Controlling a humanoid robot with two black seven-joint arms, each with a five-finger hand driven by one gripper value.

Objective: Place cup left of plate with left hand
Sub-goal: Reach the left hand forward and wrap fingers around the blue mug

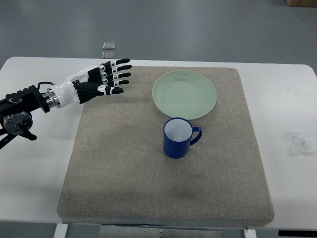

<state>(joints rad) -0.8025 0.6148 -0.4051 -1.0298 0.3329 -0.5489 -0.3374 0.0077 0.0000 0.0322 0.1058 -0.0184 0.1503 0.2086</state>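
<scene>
Blue is the colour of the cup (177, 138) I need to pick up, and it stands upright on the grey mat (124, 168), just in front of the green plate (184, 94) and close to its near edge. The cup looks empty, with a white inside, and its handle sticks out to the right, away from me. My left hand (101, 79) hangs over the far left part of the mat, well apart from the cup, with the fingers stretched out straight and holding nothing. I think my job right now is to reach for the cup. To do that well, I should bring my hand down and across to the cup's left side, because that side is smooth and has no handle in the way. I should keep my fingers wide until they go around the cup, then close them gently so it does not tip or slide. I must not bump the plate on the way. After that, the empty bit of mat to the left of the plate looks like a good spot to set the cup down. The white worktop (29, 168) lies under the mat.
</scene>
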